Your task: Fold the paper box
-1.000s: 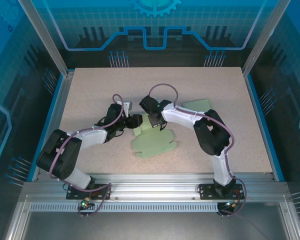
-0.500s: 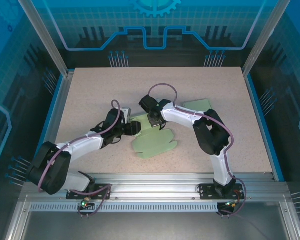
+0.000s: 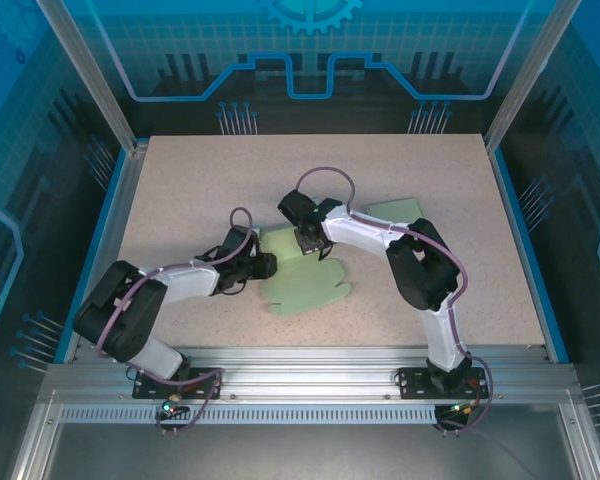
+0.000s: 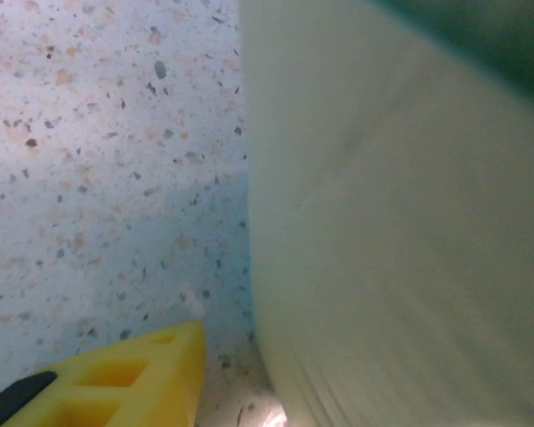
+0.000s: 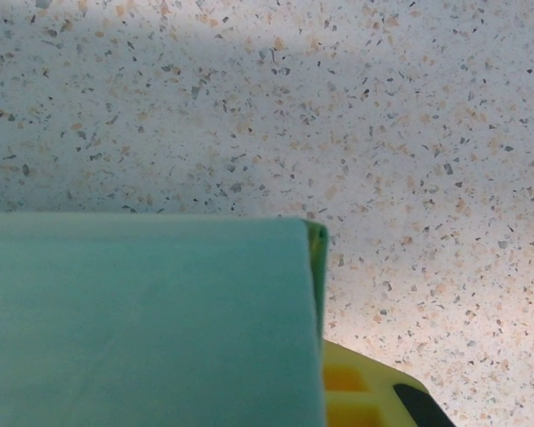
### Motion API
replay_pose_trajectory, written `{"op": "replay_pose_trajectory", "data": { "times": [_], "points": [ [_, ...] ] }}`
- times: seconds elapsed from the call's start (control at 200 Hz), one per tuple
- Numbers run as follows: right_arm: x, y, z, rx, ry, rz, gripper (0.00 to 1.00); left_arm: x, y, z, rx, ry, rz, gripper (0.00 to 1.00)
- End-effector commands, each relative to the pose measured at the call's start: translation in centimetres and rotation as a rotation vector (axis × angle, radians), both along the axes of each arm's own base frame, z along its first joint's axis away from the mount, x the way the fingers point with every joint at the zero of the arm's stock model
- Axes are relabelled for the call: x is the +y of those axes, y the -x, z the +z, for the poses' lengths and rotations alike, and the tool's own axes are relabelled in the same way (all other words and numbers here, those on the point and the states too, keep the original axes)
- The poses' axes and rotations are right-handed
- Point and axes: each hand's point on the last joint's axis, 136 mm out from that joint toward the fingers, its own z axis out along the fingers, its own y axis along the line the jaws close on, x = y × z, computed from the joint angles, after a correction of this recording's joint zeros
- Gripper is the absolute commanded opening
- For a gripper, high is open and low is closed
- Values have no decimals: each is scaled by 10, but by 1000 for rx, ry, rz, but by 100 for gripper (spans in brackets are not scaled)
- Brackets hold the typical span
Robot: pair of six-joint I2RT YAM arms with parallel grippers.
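- Flat on the speckled table (image 3: 180,190), near its middle: pale green paper box (image 3: 305,288), an unfolded blank with a scalloped near edge.
- Left gripper (image 3: 267,266) low at the blank's left edge, touching it or just beside it; from overhead, cannot tell which.
- From the left wrist: one yellow fingertip (image 4: 133,378) at the bottom left over bare tabletop, and a blurred green panel very close on the right, its edge just beside that fingertip.
- Spread of the left jaws: at least partly open, but cannot tell how far; likewise cannot tell whether anything sits between them.
- Right gripper (image 3: 308,247) over the blank's far part, closed tight and pinching a raised flap of it.
- From the right wrist: green flap across the lower left, running down beside a yellow finger (image 5: 360,391) at the bottom right, with a brighter green lip along the flap's right edge.
- Further right, partly behind the right arm: a second pale green card piece (image 3: 400,211), flat on the tabletop, apart from both grippers.
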Motion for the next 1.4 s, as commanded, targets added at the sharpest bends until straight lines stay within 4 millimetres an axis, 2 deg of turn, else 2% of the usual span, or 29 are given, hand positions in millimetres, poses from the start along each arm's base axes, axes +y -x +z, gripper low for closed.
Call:
{"op": "replay_pose_trajectory", "data": {
  "times": [0.0, 0.135, 0.3, 0.43, 0.58, 0.745, 0.835, 0.9, 0.995, 1.106, 1.141, 1.271, 1.316, 1.396],
  "points": [
    [-7, 14, -18, 75, 58, 23, 0, 6, -13, -1, -10, -30, 69, 31],
    [-7, 16, -17, 78, 52, 27, 0, 22, -12, -10, 27, -101, 142, 25],
    [-2, 21, -16, 89, 59, 38, 0, 45, -9, -16, 77, -216, 262, 7],
    [-1, 26, -16, 99, 73, 26, 0, 63, -4, -18, 131, -325, 356, 0],
    [-3, 22, -19, 95, 111, -2, 0, 79, 4, -26, 216, -417, 456, 0],
    [2, 15, -31, 105, 162, -3, 0, 71, 0, -36, 268, -381, 490, 0],
    [-1, 12, -36, 114, 216, -10, 0, 78, -4, -37, 282, -412, 514, 7],
    [-3, 11, -38, 123, 240, -6, 0, 79, -7, -39, 297, -374, 519, 15],
    [-2, 8, -35, 130, 256, 13, 0, 60, -14, -29, 270, -248, 463, 41],
    [-3, 5, -27, 159, 254, 59, 0, 32, -21, 5, 218, -95, 357, 70],
    [-5, 6, -36, 194, 277, 85, 0, 25, -20, 18, 205, -64, 326, 75],
    [-12, 7, -35, 283, 335, 224, 0, 7, -13, 68, 151, 50, 217, 94],
    [-14, 8, -35, 314, 366, 286, 0, 5, -10, 83, 126, 78, 197, 98],
    [-19, 14, -39, 396, 409, 402, 0, 11, -4, 105, 79, 98, 194, 99]
  ]
}}
